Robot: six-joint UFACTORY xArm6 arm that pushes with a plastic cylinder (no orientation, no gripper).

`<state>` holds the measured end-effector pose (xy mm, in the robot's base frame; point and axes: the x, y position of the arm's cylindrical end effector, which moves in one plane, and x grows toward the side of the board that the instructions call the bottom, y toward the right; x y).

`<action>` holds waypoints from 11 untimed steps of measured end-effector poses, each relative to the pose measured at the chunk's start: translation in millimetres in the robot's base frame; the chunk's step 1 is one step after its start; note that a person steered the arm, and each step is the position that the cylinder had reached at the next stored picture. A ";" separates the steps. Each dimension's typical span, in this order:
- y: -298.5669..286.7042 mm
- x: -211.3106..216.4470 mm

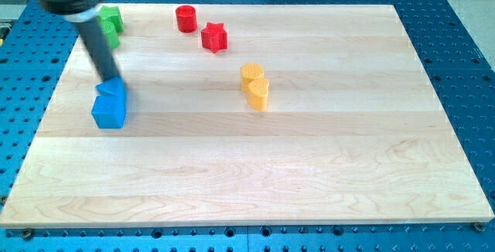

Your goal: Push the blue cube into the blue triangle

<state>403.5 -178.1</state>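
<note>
Already the two blue blocks [109, 104] sit touching in the left middle of the frame, too merged to tell the blue cube from the blue triangle. The rod has no jaws; its tip [113, 80] rests at their upper edge. A harder shove could likely skid the pair apart or toward the wooden board's [309, 175] left edge.
</note>
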 end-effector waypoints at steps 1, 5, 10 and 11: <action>49.5 15.4; -9.2 27.6; -1.9 73.7; -1.6 73.7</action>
